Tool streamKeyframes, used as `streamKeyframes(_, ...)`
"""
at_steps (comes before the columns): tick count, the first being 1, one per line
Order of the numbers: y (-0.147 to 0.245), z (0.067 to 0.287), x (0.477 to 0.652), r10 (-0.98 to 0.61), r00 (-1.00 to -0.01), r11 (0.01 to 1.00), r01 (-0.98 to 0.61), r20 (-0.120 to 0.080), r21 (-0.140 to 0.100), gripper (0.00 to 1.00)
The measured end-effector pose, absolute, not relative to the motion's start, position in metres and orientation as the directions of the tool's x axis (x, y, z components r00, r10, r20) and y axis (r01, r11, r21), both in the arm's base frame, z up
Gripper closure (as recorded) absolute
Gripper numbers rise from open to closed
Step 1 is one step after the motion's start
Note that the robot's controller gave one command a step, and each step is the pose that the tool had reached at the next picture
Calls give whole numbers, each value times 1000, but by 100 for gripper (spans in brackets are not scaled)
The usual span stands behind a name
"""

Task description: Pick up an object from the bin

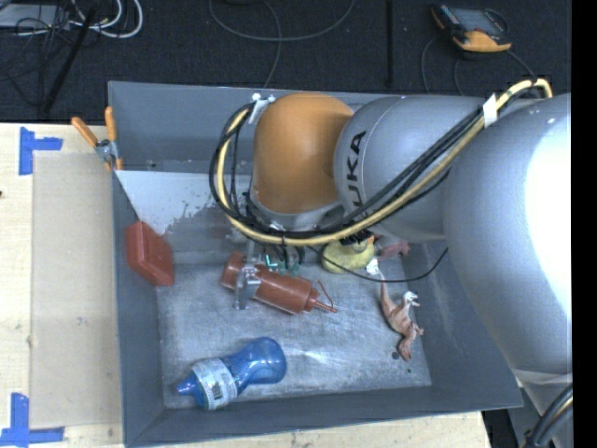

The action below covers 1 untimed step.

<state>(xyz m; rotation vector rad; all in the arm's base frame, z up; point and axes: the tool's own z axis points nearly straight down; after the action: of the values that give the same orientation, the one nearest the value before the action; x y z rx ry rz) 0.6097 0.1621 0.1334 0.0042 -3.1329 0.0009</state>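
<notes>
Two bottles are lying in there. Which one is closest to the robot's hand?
The brown bottle in the middle: the gripper is at its wide end. The blue bottle lies apart, toward the lower left.

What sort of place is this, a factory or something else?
Probably a robotics lab: a KUKA arm reaches into a grey metal bin of mismatched things (brown bottle, blue bottle, toy dinosaur), and loose cables lie on the dark floor behind.
</notes>
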Motion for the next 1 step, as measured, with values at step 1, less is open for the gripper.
streamKeyframes(1,162,138,612,0,-1000,1000,0,1,1,0)
